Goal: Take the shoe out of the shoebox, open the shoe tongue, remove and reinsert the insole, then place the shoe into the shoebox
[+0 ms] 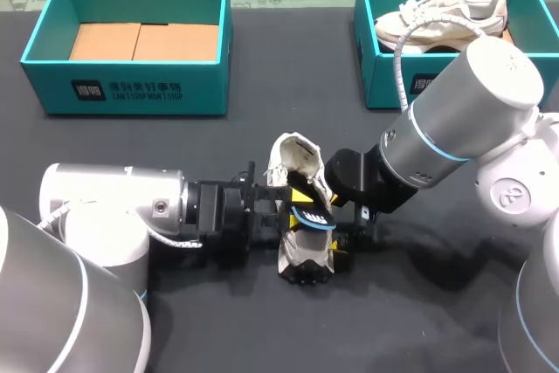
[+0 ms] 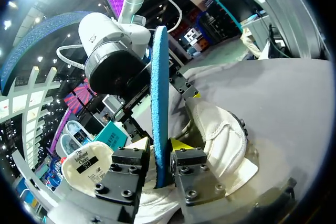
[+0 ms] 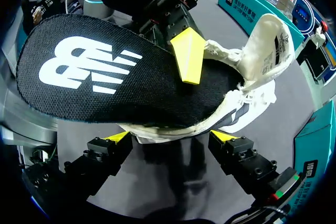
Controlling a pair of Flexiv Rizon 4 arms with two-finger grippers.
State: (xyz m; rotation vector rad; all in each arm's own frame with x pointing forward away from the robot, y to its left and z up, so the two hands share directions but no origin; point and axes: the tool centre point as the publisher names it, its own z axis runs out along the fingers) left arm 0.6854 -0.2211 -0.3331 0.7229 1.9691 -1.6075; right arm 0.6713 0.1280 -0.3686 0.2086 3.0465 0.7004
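A white shoe [image 1: 295, 162] lies on the black table, between my two arms. Its insole [image 2: 159, 87], blue underneath and black on top, sticks out of the shoe's opening. My left gripper [image 2: 160, 145] is shut on the insole, one fingertip on each face. In the right wrist view the insole [image 3: 105, 77] shows its black face, with a yellow fingertip [image 3: 188, 56] of the left gripper lying on it. The shoe's tongue [image 3: 265, 45] is folded back. My right gripper [image 3: 170, 139] is open and is beside the shoe [image 3: 157, 129], on the right side.
A teal shoebox [image 1: 131, 89] with a cardboard floor stands at the back left. A second teal box [image 1: 384, 76] at the back right holds another white shoe [image 1: 441, 17]. The table in front of the arms is bare black cloth.
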